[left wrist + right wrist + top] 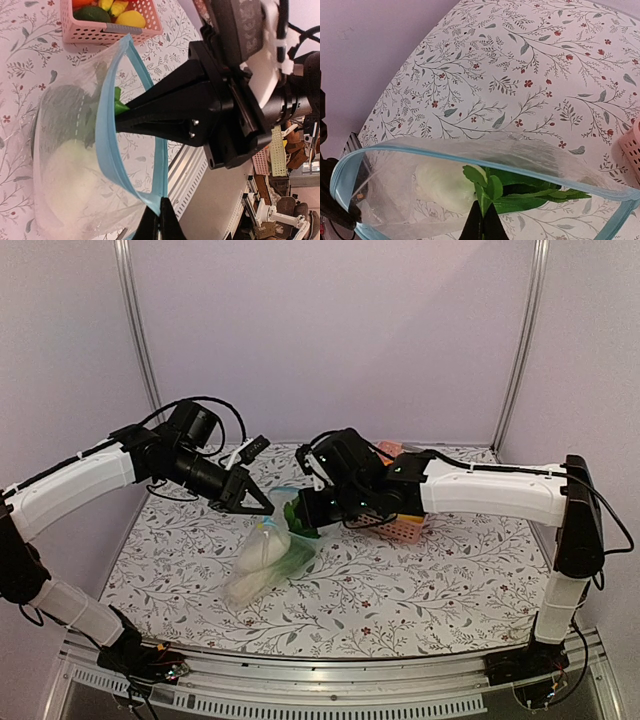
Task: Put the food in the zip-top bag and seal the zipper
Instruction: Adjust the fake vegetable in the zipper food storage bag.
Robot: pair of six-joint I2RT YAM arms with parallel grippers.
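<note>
Left claw (161, 218) pinches the zipper (106, 150); right claw (482, 221) (tips closed) clamps bok choy (442, 187) inside the bag (390, 172).

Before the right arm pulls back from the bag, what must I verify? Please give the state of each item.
1. Left gripper pinches the zipper: ok.
2. Mouth of the zip-top bag stands open: ok.
3. Bok choy inside the bag: ok, leaves near the mouth.
4. Right gripper free of the leaves: cannot tell; it is shut, tips among them.
5. All food bagged: not ok; toy pieces lie in the pink basket.
</note>
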